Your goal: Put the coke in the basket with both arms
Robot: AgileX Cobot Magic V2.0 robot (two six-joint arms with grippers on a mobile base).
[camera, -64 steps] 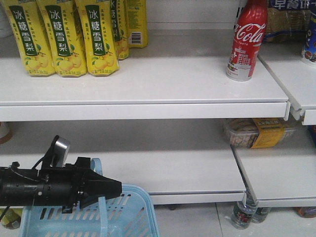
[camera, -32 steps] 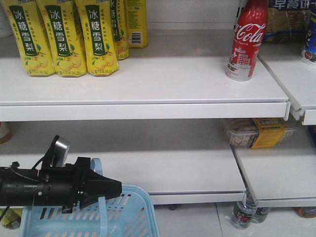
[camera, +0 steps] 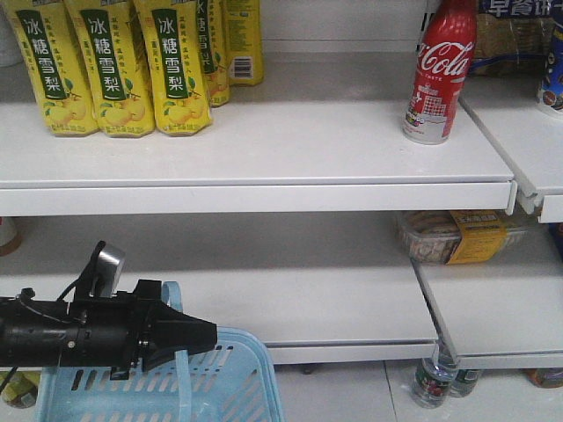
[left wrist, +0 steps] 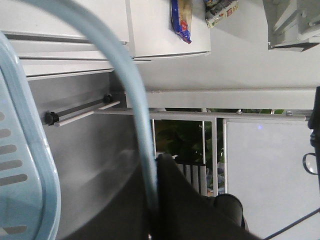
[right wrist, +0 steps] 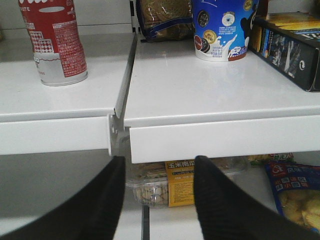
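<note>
The coke (camera: 438, 75) stands upright at the right end of the upper white shelf; the right wrist view shows the coke (right wrist: 55, 42) up and to the left of my open right gripper (right wrist: 156, 162), whose fingers hold nothing. That gripper sits below the shelf's front edge and does not show in the front view. The light blue basket (camera: 167, 387) hangs at the lower left. My left gripper (camera: 211, 336) is shut on its thin handle (left wrist: 135, 100), and in the left wrist view the handle runs down between the black fingers of the left gripper (left wrist: 156, 165).
Yellow pear-drink bottles (camera: 114, 70) fill the upper shelf's left end. A clear snack box (camera: 457, 236) lies on the lower shelf under the coke. A blue cup (right wrist: 220, 30) and a black box (right wrist: 290, 45) stand on the neighbouring shelf. Bottles (camera: 435, 378) stand on the bottom shelf.
</note>
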